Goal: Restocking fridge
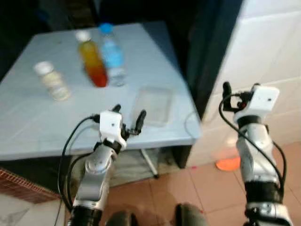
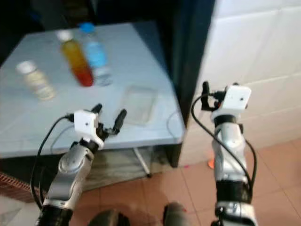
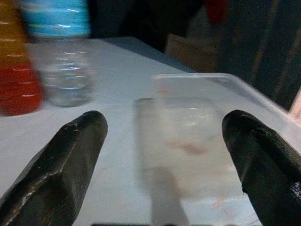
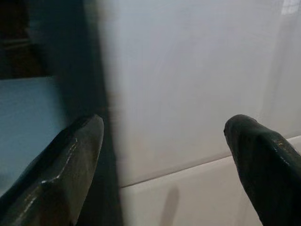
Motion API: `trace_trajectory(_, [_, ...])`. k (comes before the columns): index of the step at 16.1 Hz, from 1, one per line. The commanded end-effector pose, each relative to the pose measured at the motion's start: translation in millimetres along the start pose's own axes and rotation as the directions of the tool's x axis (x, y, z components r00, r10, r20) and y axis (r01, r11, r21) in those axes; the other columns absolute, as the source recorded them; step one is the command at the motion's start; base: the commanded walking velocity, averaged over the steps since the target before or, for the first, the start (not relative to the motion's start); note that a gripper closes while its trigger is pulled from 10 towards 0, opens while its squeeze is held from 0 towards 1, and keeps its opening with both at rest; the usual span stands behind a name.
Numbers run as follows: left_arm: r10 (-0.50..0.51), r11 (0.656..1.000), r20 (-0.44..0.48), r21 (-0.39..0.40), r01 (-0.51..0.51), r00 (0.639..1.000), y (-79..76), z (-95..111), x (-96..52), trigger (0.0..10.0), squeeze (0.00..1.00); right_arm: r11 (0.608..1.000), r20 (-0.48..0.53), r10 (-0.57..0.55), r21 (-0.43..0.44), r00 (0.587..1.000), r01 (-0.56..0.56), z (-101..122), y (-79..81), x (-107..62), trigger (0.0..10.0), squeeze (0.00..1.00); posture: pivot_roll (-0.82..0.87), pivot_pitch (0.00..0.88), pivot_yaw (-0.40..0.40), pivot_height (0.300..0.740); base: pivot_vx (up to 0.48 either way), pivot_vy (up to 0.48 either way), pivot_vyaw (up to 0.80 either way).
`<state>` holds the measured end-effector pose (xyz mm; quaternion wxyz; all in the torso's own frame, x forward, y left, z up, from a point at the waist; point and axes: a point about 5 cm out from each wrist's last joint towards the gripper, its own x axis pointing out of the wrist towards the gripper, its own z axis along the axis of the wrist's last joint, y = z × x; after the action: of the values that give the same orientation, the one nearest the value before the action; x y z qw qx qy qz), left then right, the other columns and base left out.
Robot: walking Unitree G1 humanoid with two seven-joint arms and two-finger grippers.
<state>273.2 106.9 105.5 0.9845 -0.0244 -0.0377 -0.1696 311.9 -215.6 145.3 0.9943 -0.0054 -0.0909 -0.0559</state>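
Ahead, from the head: left gripper (image 1: 128,114) spread open, empty, above table (image 1: 28,136) edge, just short of clear container (image 1: 153,104); orange bottle (image 1: 92,59), water bottle (image 1: 112,54), pale jar (image 1: 51,81) beyond. Right gripper (image 1: 239,87) open, empty, facing white wall (image 1: 268,42). Along left wrist: fingers (image 3: 56,174) apart, framing container.

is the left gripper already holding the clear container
No, the left gripper is open, its fingers spread apart short of the clear container, which lies untouched on the table.

We count three bottles on the table (image 1: 28,127): orange bottle (image 1: 91,59), water bottle (image 1: 112,54), pale bottle (image 1: 51,81). One clear container (image 1: 153,106) near its right edge.
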Motion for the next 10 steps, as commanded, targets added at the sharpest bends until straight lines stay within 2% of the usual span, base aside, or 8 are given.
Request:
trace_trajectory(1, [0.034, 0.999, -0.010, 0.010, -0.034, 0.999, 8.4, -1.2, -4.6, 10.0, 0.00, 0.999, 0.003, 0.054, 0.006, 0.999, -0.054, -0.1, 13.2, -1.5, 10.0, 0.00, -0.02, 0.109, 0.072, 0.740, 0.000, 0.000, 0.00])
trace_trajectory(6, [0.035, 0.999, -0.021, 0.011, -0.035, 0.999, 9.0, -1.7, -5.7, 10.0, 0.00, 0.999, 0.000, 0.053, 0.008, 0.999, -0.053, -0.6, 15.3, -6.0, 10.0, 0.00, -0.02, 0.113, 0.070, 0.740, 0.000, 0.000, 0.00])
trace_trajectory(10, [0.034, 0.999, -0.026, 0.002, -0.034, 0.999, 9.2, -2.4, -7.1, 10.0, 0.00, 0.999, 0.002, 0.031, -0.010, 1.000, -0.031, -1.8, 18.4, -15.2, 10.0, 0.00, -0.02, 0.117, 0.067, 0.740, 0.000, 0.480, 0.00])
